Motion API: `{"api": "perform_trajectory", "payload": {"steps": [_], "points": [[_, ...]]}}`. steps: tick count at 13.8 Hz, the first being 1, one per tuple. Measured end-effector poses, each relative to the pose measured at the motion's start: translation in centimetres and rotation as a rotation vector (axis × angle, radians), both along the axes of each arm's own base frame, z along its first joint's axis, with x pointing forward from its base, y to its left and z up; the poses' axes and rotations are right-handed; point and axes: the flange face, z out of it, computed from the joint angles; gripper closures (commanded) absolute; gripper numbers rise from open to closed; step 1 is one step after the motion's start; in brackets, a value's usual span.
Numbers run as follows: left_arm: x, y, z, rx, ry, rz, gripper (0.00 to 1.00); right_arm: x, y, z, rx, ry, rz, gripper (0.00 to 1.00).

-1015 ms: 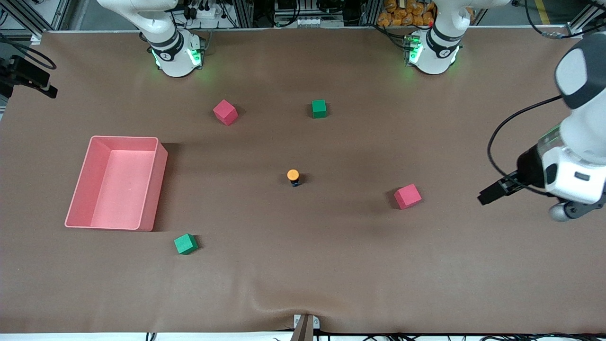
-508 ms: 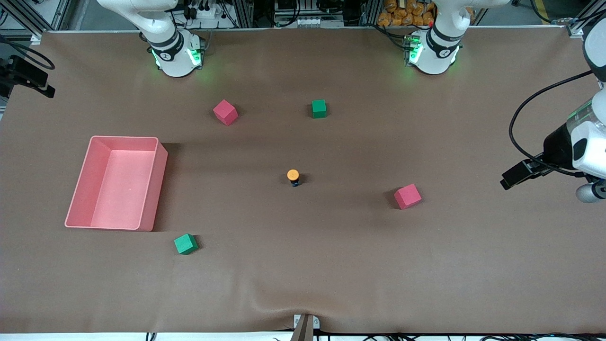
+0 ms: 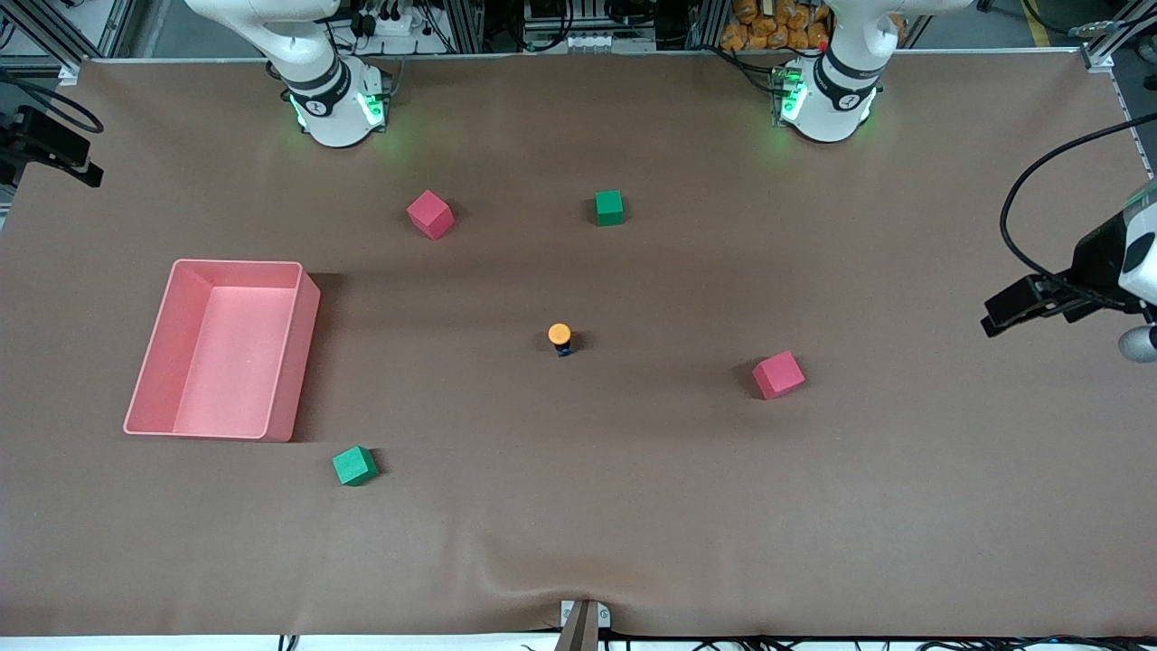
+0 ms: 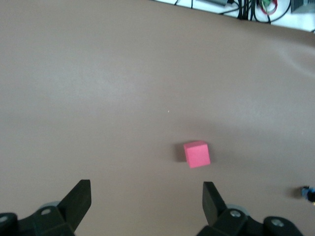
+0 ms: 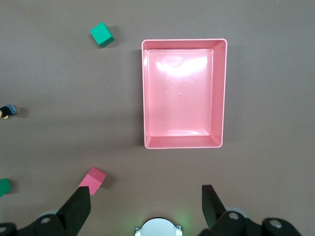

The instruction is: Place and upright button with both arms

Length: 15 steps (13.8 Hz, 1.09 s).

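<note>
1. The button (image 3: 559, 337) stands upright on the brown desk (image 3: 578, 506) near its middle, orange cap up, untouched by either gripper.
2. The left gripper (image 4: 146, 199) hangs over the left arm's end of the desk, well apart from the button, with its fingers spread and nothing between them.
3. A red cube (image 3: 778, 374) lies between that end and the button, slightly nearer the front camera than the button.
4. The right gripper (image 5: 146, 204) hovers high above a pink bin (image 5: 220, 93), fingers spread and empty.
5. Another red cube (image 3: 430, 214) and a green cube (image 3: 609, 207) sit nearer the bases; a second green cube (image 3: 354, 466) lies near the bin.
</note>
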Motion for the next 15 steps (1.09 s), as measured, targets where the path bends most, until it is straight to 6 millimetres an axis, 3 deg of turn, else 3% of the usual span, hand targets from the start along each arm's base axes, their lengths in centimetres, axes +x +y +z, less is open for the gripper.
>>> {"api": "perform_trajectory", "payload": {"steps": [4, 10, 15], "points": [[-2.5, 1.3, 0.8, 0.006, 0.024, -0.054, 0.0, 0.0, 0.0, 0.0, -0.001, 0.0, 0.0, 0.0], [-6.5, 1.6, 1.9, 0.005, 0.029, -0.065, 0.0, 0.0, 0.0, 0.0, -0.001, 0.0, 0.0, 0.0], [-7.9, 1.7, 2.2, 0.005, 0.031, -0.072, 0.0, 0.0, 0.0, 0.0, -0.001, 0.0, 0.0, 0.0]]}}
